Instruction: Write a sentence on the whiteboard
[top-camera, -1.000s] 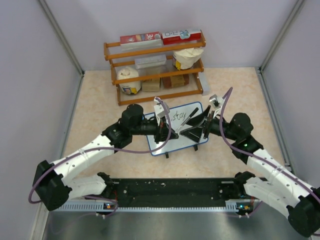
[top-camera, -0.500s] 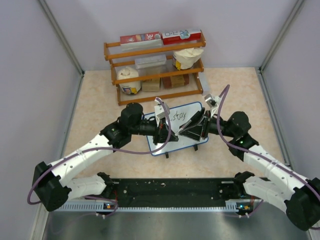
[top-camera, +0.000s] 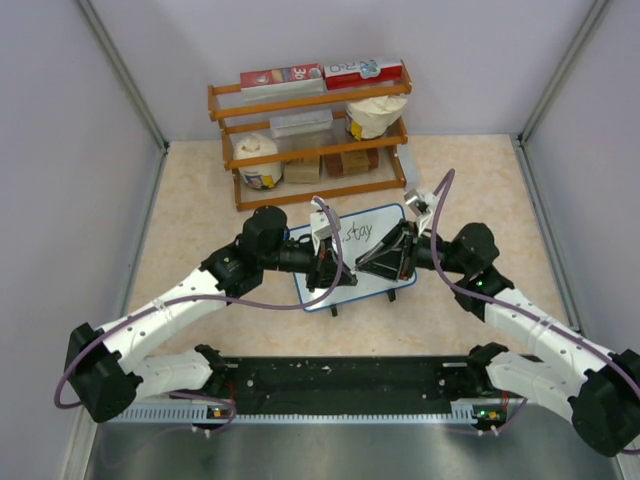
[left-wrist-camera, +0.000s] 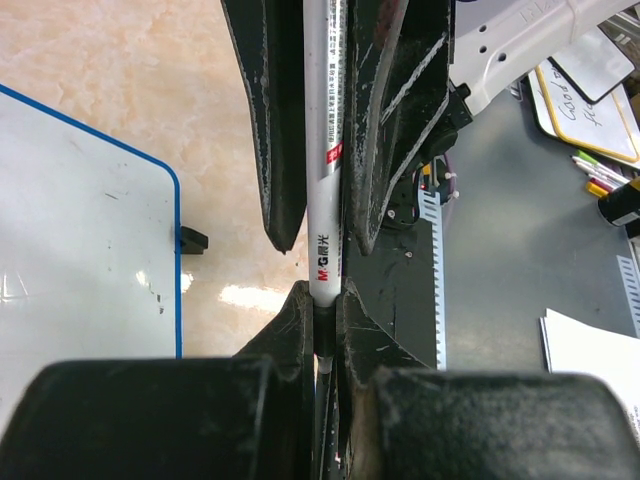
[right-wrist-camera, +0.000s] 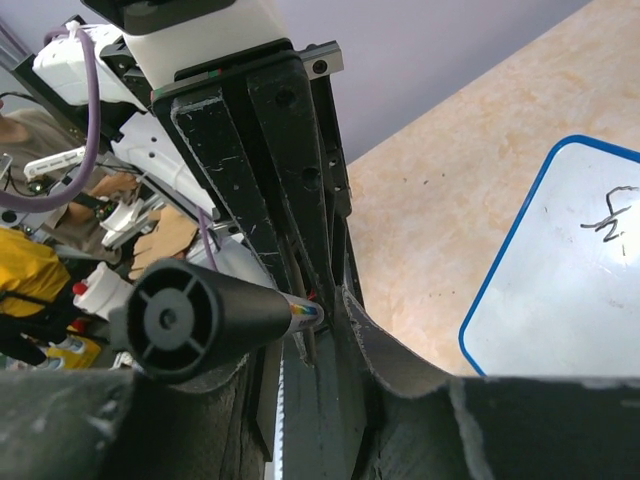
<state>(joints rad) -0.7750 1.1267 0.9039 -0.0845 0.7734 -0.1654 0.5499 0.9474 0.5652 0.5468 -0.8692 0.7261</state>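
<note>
Both arms meet over the whiteboard (top-camera: 362, 282), which lies flat just under the fingers in the middle of the top view, so neither arm is really nearer. On its upper part we can read one word of the sentence (top-camera: 357, 232), roughly "stay"; anything else is hidden under the grippers. Everything turns on the marker (left-wrist-camera: 322, 180). Its long axis runs straight from one gripper to the other, roughly side to side above the board. The left gripper (left-wrist-camera: 319, 312) is pinched tight on the marker's black tip end, jaws pressed in with no gap. From the left wrist, the board sits off to the side of those fingers, not under the barrel. The right gripper (top-camera: 390, 256) comes in from the far end. Its two fingers are around the white barrel but still part open, so we judge it not clamped yet, with the black butt end facing its wrist camera. With only the left gripper holding it so far, we reckon any pull or handover has to go along the marker's axis. A sideways tug would likely twist it in the jaws.
</note>
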